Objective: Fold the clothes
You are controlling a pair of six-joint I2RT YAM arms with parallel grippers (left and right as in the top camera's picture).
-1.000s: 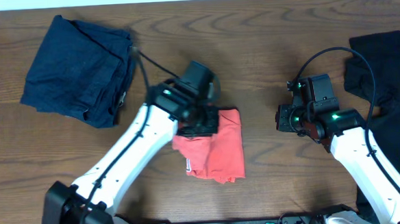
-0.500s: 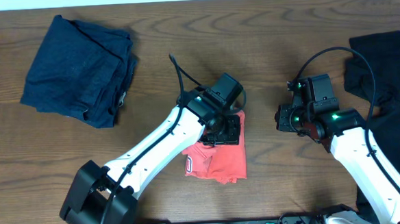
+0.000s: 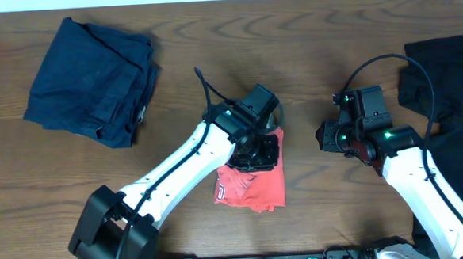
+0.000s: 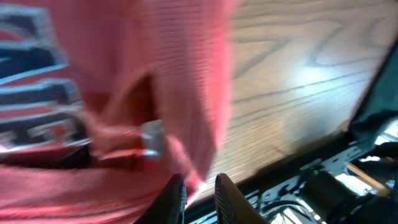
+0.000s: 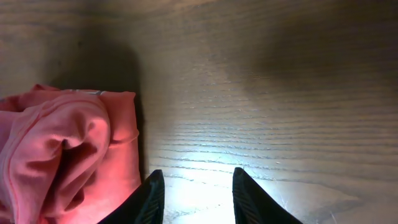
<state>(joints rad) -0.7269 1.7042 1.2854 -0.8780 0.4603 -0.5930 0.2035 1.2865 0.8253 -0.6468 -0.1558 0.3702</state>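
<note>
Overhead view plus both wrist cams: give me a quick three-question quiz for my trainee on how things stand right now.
1. True or false: the right gripper grips the coral-red T-shirt.
2. Multiple choice: in the overhead view the dark navy garment lies A) upper left, B) lower right, C) under the T-shirt.
3. Fill in: the garments at the right edge of the table are ____.
Key: 1 false, its jaws stand apart over bare wood; 2 A; 3 black.
</note>
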